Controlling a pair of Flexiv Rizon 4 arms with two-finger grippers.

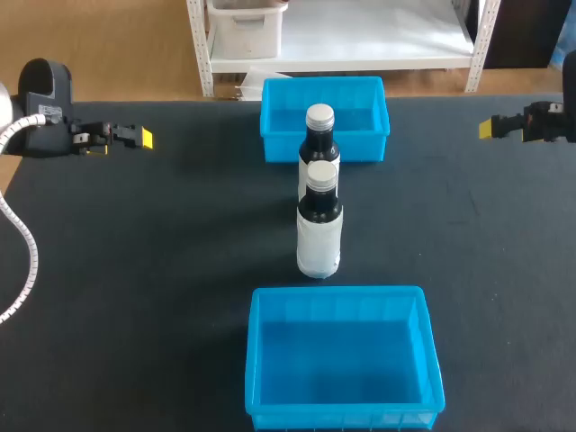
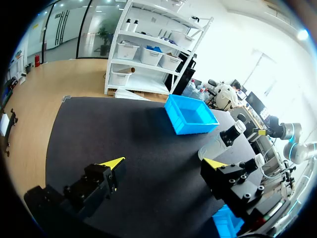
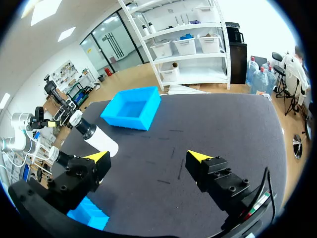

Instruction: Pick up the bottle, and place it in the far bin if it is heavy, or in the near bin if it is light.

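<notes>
Opening step, nothing grasped yet. Standing upright mid-table in a line: near bottle (image 1: 319,229) and, close behind it, far bottle (image 1: 319,135), both between far bin (image 1: 279,135) and near bin (image 1: 261,360), in neither. Well off to the sides, left gripper (image 2: 164,162) and right gripper (image 3: 148,155), fingers apart, empty. Next, likely: reach in, close on near bottle without tipping the other, lift to judge weight
</notes>
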